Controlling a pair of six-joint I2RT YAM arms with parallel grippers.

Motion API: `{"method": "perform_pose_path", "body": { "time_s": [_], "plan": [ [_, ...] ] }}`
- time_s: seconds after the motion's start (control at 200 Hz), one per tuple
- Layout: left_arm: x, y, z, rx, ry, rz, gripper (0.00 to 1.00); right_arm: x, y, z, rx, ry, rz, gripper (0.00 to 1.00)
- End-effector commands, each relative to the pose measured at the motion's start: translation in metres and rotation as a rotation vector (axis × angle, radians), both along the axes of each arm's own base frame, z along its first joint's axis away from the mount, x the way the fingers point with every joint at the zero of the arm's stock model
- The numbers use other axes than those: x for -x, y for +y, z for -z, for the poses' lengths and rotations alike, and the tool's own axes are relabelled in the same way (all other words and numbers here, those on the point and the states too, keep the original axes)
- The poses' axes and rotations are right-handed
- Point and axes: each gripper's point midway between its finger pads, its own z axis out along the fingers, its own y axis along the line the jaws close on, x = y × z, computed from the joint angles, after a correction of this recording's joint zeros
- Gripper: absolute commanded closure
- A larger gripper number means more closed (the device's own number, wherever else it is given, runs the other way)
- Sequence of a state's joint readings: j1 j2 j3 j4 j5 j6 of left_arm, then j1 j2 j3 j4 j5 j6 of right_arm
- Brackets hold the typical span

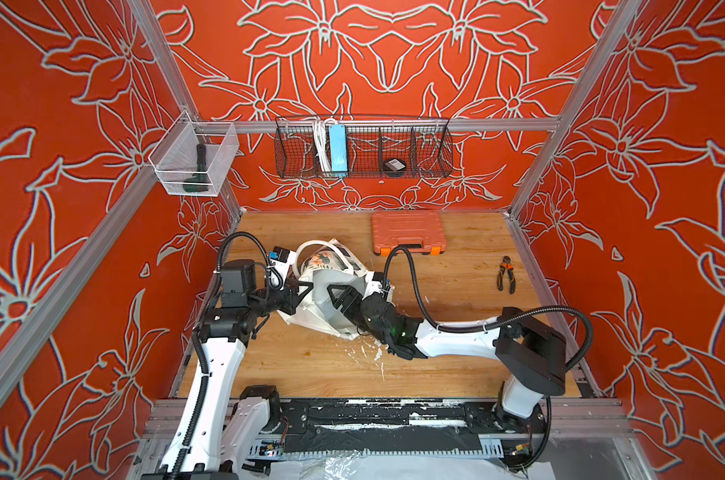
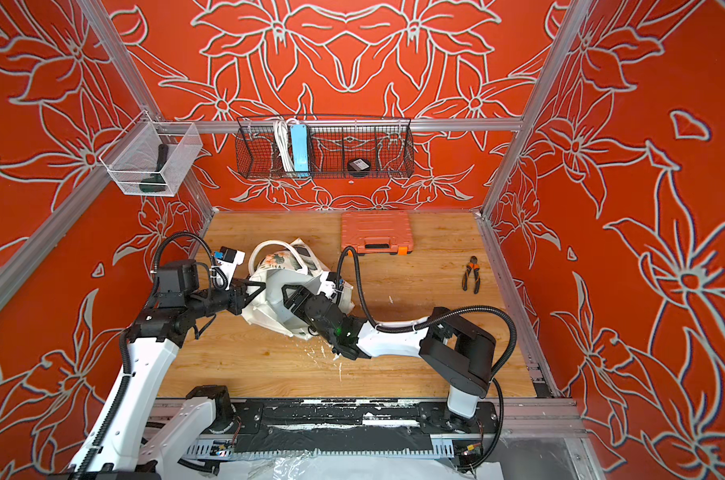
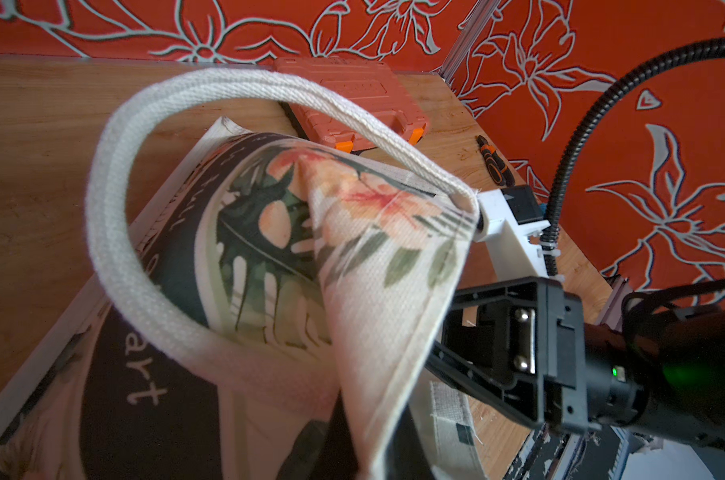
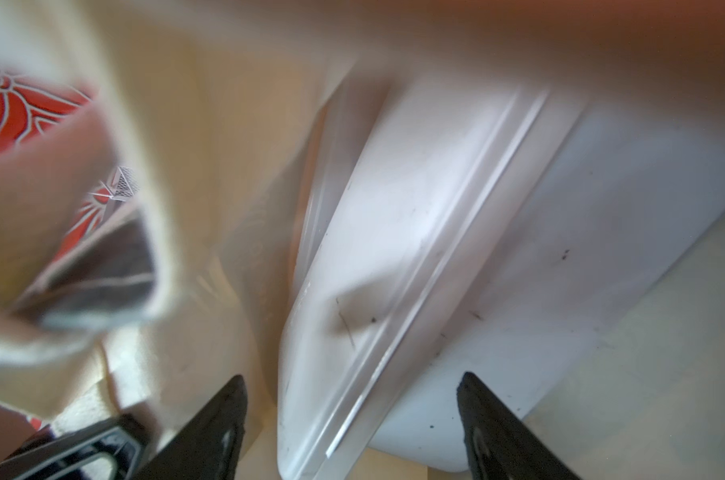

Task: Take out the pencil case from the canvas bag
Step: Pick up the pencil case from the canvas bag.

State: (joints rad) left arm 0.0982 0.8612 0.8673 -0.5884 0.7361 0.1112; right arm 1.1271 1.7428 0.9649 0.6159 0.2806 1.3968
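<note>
On the wooden tabletop (image 1: 310, 374), left of centre, lies the cream bag (image 1: 306, 318), its tropical flower print and a looped handle facing up. The left hand (image 1: 306, 287) pinches its rim. The right hand (image 1: 335, 298), spread, sits in the mouth before the white pencil case (image 4: 414, 249).

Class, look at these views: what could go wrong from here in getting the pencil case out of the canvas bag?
The left end effector pinches only the rim of the canvas bag; cloth may slip and the mouth collapse. The open right end effector points at the smooth pencil case, which might slide away as it closes.
</note>
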Motion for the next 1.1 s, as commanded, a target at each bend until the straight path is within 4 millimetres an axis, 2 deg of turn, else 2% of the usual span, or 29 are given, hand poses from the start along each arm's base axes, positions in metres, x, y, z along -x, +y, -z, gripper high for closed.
{"method": "perform_pose_path", "body": {
  "time_s": [0.0,0.145,0.335,0.41,0.455,0.605,0.771,1.096],
  "plan": [
    [0.004,-0.014,-0.011,0.065,-0.019,0.090,1.00,0.008,0.025,0.002,-0.043,0.024,-0.065,0.21],
    [0.005,-0.021,-0.016,0.096,-0.010,0.133,1.00,-0.001,0.039,0.007,-0.072,0.021,-0.027,0.24],
    [0.002,-0.013,-0.016,0.047,-0.025,0.079,1.00,-0.007,0.055,0.008,-0.108,0.006,-0.013,0.42],
    [0.007,-0.016,-0.016,0.050,-0.028,0.102,1.00,-0.007,0.057,0.001,-0.127,-0.033,-0.028,0.48],
    [0.009,-0.018,-0.016,0.059,-0.021,0.113,1.00,-0.006,0.055,-0.002,-0.124,-0.044,-0.029,0.51],
    [0.013,-0.022,-0.018,0.081,0.014,0.138,1.00,-0.005,0.038,-0.006,-0.037,-0.064,0.000,0.52],
    [0.010,-0.021,-0.021,0.095,0.040,0.122,1.00,-0.003,0.027,-0.020,0.065,-0.095,-0.011,0.58],
    [0.007,-0.014,-0.020,0.070,0.011,0.073,1.00,0.008,-0.003,-0.009,0.174,-0.039,-0.060,0.63]
  ]
}}
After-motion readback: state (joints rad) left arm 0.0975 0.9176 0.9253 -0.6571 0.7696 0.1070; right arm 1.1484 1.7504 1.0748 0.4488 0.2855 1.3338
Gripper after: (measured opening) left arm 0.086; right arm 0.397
